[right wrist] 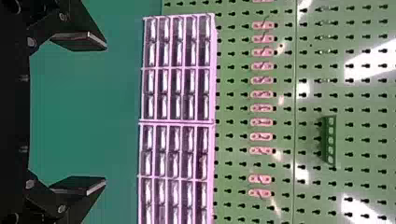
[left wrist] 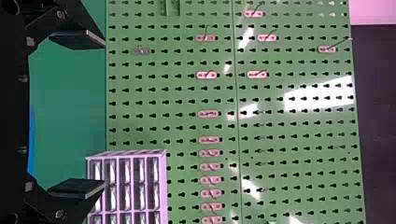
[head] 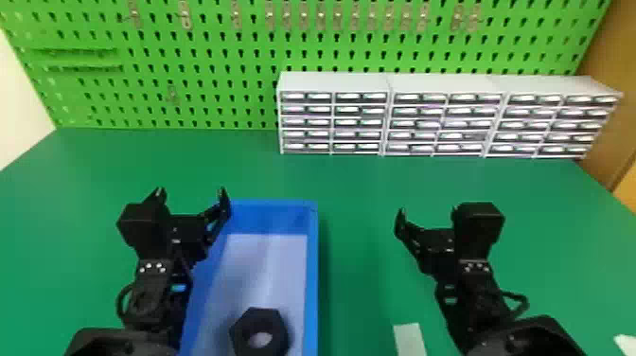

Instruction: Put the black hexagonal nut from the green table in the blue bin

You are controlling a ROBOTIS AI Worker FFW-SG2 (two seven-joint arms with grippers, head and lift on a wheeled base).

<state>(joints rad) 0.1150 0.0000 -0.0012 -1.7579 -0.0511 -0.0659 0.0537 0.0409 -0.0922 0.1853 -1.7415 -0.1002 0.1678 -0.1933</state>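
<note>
The black hexagonal nut (head: 259,332) lies inside the blue bin (head: 312,265), on its pale floor toward the near end. My left gripper (head: 191,196) is over the bin's far left corner, its fingers wide apart with nothing between them. To the right of the bin, over the green table (head: 359,199), my right gripper (head: 427,215) stands open and holds nothing. In the left wrist view the left gripper (left wrist: 105,114) has its two fingers spread. The right wrist view likewise has the right gripper (right wrist: 106,114) with fingers far apart.
A white drawer cabinet (head: 385,118) stands along the table's back right, before a green pegboard (head: 213,61) with metal hooks. A pale strip (head: 410,338) lies near the front, between bin and right arm; another white piece (head: 625,344) is at the right edge.
</note>
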